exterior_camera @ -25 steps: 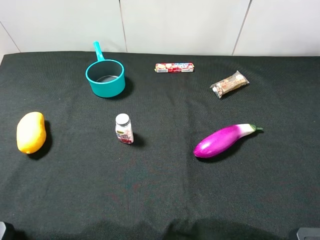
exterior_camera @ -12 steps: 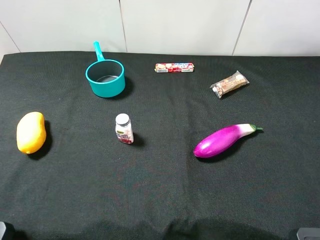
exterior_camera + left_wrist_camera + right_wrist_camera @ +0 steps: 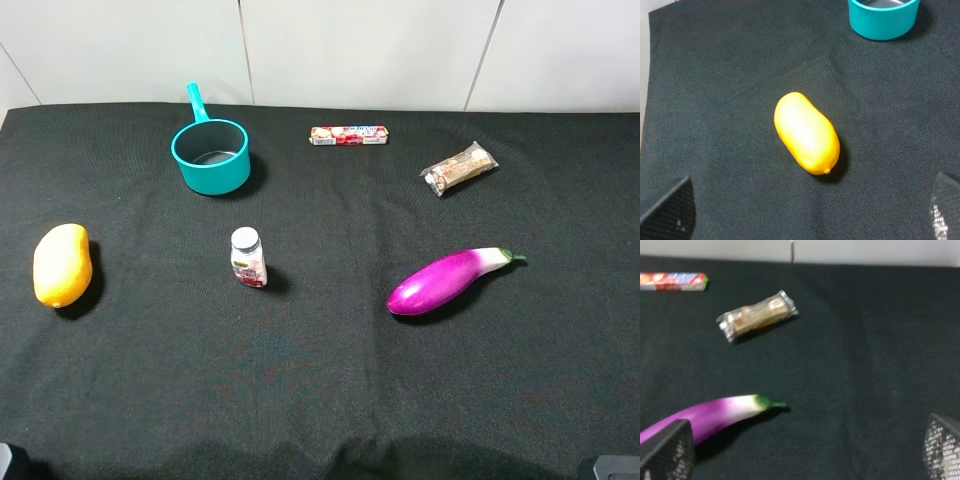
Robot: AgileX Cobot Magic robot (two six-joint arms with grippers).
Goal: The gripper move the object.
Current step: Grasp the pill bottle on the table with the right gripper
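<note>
The small clear bottle (image 3: pixel 247 257), with a white screw cap and a red-and-white label, stood upright on the black cloth-covered worktop (image 3: pixel 320 390), left of the middle and touching nothing else. A teal saucepan (image 3: pixel 210 156) with a stub handle sat behind it, a yellow oval fruit (image 3: pixel 62 264) lay well apart on its left, and a glossy purple eggplant (image 3: pixel 448 281) lay well apart on its right. Along the far edge lay a long red candy tube (image 3: pixel 348 135) and a clear-wrapped snack bar (image 3: pixel 458 168).

The left claw (image 3: pixel 805 207) hung well short of the yellow fruit with its fingers spread wide, holding nothing. The right claw (image 3: pixel 805 450) hung well short of the eggplant, its fingers likewise wide apart and empty. Neither claw was near the bottle.
</note>
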